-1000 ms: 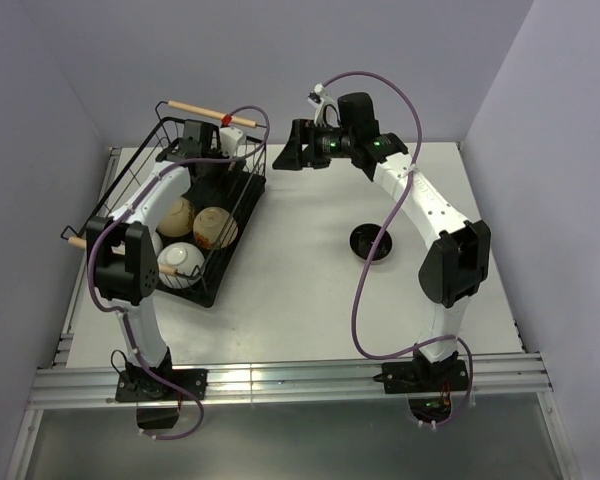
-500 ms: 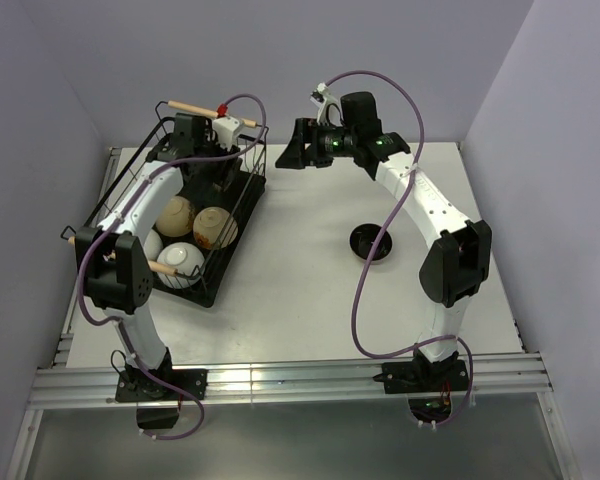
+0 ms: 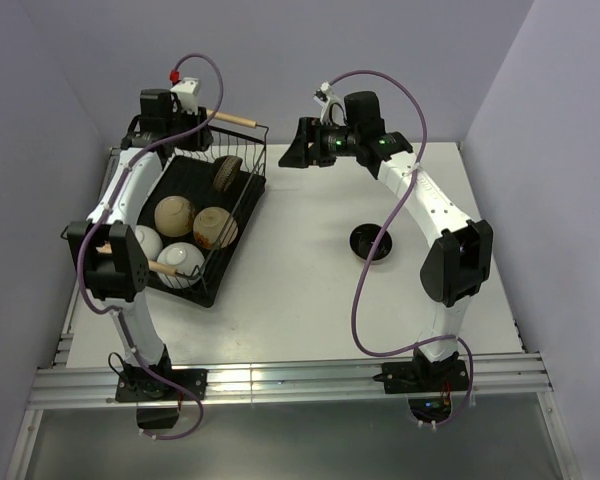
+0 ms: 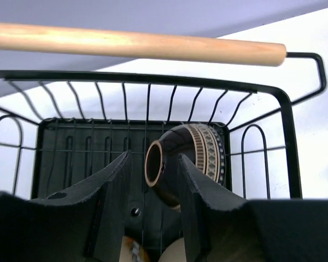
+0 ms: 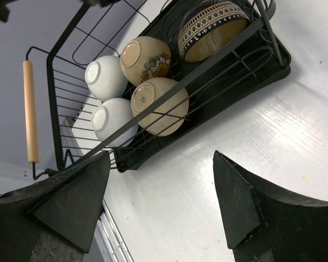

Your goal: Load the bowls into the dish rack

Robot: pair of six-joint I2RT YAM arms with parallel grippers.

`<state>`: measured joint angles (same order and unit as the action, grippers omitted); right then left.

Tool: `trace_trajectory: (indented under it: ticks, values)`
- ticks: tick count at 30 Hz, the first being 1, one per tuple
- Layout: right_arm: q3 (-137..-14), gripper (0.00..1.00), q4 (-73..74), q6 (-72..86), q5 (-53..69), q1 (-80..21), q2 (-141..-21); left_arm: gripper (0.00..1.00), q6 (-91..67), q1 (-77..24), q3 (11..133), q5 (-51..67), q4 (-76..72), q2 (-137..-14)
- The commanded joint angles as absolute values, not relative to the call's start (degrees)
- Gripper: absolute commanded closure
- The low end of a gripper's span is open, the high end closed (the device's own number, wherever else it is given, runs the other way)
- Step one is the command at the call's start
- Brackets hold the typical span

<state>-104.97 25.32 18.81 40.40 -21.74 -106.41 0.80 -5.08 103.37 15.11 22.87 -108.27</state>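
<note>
**Operator:** Location of dish rack (image 3: 195, 176)?

**Technician:** Set on the left part of the table (image 3: 300, 290), in front of the left arm, with the long side running away from the arm bases.

**Operator:** Contents?

**Technician:** Five bowls.
- At the far right end: brown bowl (image 4: 199, 155), standing on edge with the patterned wall outward and the foot ring turned toward the left wrist camera.
- Behind it, toward the bases: two cream-beige bowls (image 3: 174, 215), side by side, foot rings showing.
- Nearest the bases: two white bowls (image 3: 180, 260), also side by side, just beside the near wooden handle (image 3: 165, 267).

**Operator:** Remaining bowl?

**Technician:** Black bowl (image 3: 362, 240). Outside the rack, well apart from it. Resting on the table right of centre, partly crossed by the right arm's purple cable (image 3: 358, 290).

**Operator:** Status of left gripper (image 4: 154, 161)?

**Technician:** Held over the far end of the rack, close to the far handle. Parted by a moderate gap, with nothing pinched. Brown bowl seen through the gap, not touched.

**Operator:** Status of right gripper (image 5: 161, 158)?

**Technician:** Raised over the far middle of the table and aimed toward the rack. Spread wide, with nothing between the fingers.
</note>
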Motion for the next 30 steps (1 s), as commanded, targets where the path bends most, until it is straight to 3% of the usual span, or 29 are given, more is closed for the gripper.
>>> trace_trajectory:
  ticks: [1,9,22,26,30]
  values:
    - [-104.42,0.18,23.30,18.63,41.75,-21.18,-103.98,0.55,-0.62,-6.06,109.22,14.42,23.11,-113.02]
    - [-104.77,0.19,23.73,18.81,42.28,-21.18,-104.59,0.54,6.93,-8.61,115.40,11.08,25.13,-120.93]
    - [-104.41,0.19,23.82,18.81,42.45,-20.83,-104.59,0.54,10.90,-12.66,104.50,11.16,25.84,-116.63]
    - [-105.12,0.18,24.26,18.72,42.28,-20.83,-104.59,0.49,9.67,-12.66,103.89,11.25,25.31,-115.58]
    - [-105.03,0.17,25.31,17.93,41.49,-20.83,-103.98,0.38,7.48,-12.66,105.64,10.38,25.83,-114.87]
